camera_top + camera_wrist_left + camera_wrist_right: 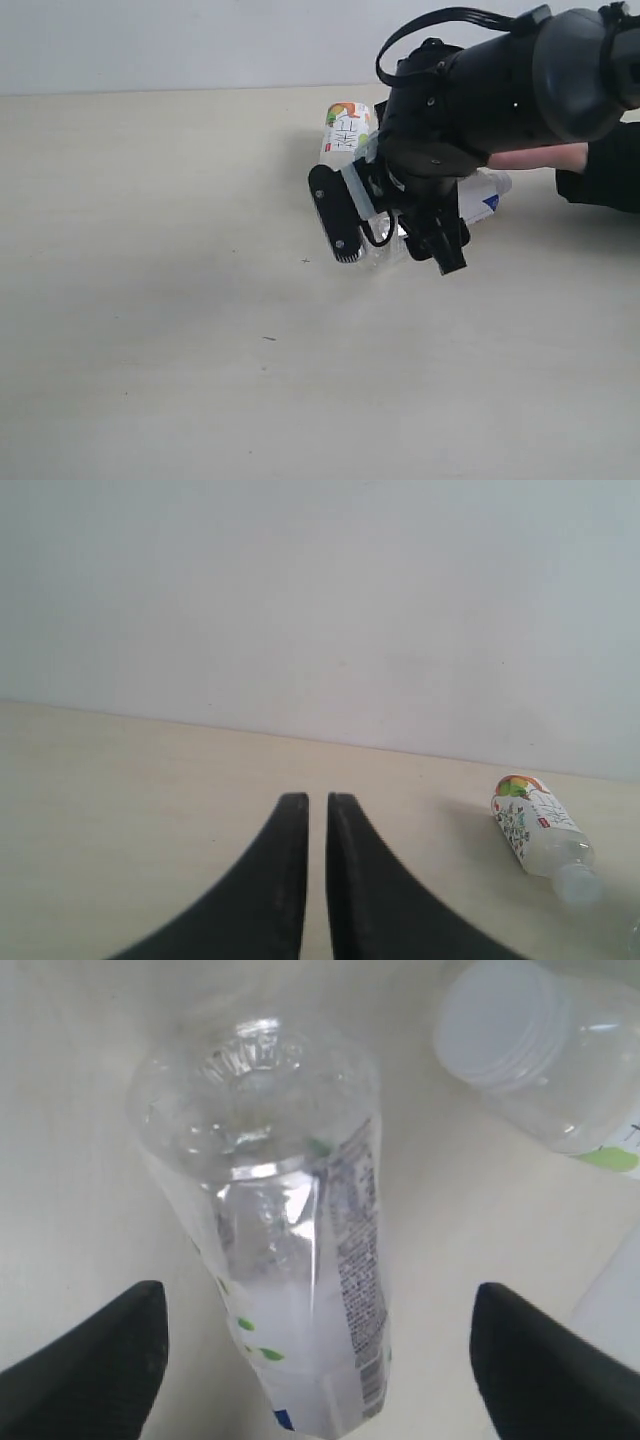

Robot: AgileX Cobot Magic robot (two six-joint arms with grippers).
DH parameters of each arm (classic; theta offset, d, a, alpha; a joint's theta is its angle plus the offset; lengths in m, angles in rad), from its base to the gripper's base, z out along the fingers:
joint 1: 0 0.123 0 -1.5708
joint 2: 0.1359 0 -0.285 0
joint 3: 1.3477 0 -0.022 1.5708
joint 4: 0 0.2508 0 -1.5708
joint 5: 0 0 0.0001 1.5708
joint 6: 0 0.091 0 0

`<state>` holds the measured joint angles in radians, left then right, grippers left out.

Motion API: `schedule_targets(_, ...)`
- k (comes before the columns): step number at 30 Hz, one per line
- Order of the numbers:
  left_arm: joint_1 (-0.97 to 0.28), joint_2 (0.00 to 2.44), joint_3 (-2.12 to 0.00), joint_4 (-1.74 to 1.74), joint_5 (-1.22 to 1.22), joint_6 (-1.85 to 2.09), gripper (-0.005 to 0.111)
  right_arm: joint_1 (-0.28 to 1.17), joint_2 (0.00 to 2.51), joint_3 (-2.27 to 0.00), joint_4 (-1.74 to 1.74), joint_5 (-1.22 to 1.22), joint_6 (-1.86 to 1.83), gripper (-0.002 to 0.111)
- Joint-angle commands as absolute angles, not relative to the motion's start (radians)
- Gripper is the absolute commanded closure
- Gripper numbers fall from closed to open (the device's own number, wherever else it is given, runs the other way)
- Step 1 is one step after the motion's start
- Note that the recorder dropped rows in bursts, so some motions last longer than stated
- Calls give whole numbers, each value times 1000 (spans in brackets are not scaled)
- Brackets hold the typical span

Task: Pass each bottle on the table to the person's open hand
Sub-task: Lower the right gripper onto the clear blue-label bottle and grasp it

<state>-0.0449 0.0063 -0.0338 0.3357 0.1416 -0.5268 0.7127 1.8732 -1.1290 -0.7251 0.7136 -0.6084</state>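
The right gripper stands released, jaws wide either side of a clear bottle without touching, so the bottle rests on the table toward its far edge, near the person's hand. The left gripper is clenched, empty.

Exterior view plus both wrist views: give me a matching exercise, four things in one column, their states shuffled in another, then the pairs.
1 left claw
2 right claw
3 white-green label bottle
4 person's hand

A lying on the table
B open, either side of a clear bottle
C shut, empty
D partly behind the black arm

Pairs: 1-C, 2-B, 3-A, 4-D
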Motion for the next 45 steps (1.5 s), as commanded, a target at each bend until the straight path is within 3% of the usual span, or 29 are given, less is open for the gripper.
schedule_targets(1, -52, 0, -35, 336, 140, -527, 97, 716, 1903, -1136, -737, 692, -608, 30)
schedule_targets(24, -52, 0, -35, 336, 140, -527, 97, 716, 2003, -1136, -774, 540, -550, 31)
schedule_targets(26, -52, 0, -35, 336, 140, -527, 97, 716, 2003, -1136, -774, 535, -530, 38)
schedule_targets(34, -52, 0, -35, 336, 140, -527, 97, 716, 2003, -1136, -774, 575, -530, 88)
schedule_targets(38, -52, 0, -35, 336, 140, -527, 97, 716, 2003, -1136, -774, 575, -530, 108)
schedule_targets(45, -52, 0, -35, 336, 140, -527, 97, 759, 1962, -1136, -750, 585, -468, 108)
